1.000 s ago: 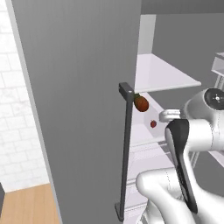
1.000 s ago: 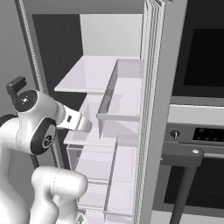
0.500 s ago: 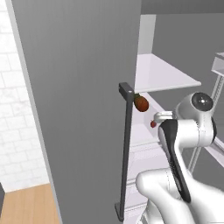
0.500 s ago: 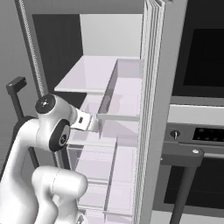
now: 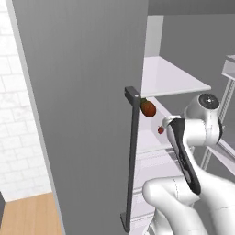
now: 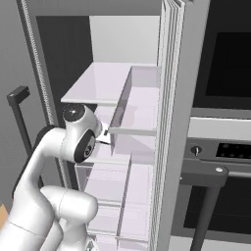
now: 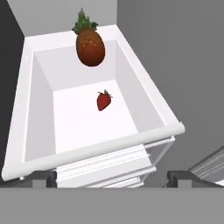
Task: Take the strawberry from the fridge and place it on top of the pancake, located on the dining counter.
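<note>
Inside the tall grey fridge (image 6: 181, 98), the white arm has swung further in over the last second, bringing the two-finger gripper (image 7: 111, 177) to face the white shelf tray (image 7: 39, 113); approach is judged under way. Jaws stand fully open and hold nothing. The tiny red strawberry (image 7: 103, 100) lies on the tray floor, ahead of the jaws and apart from them, with the orange-brown leafy-topped fruit (image 7: 89, 43) beyond
</note>
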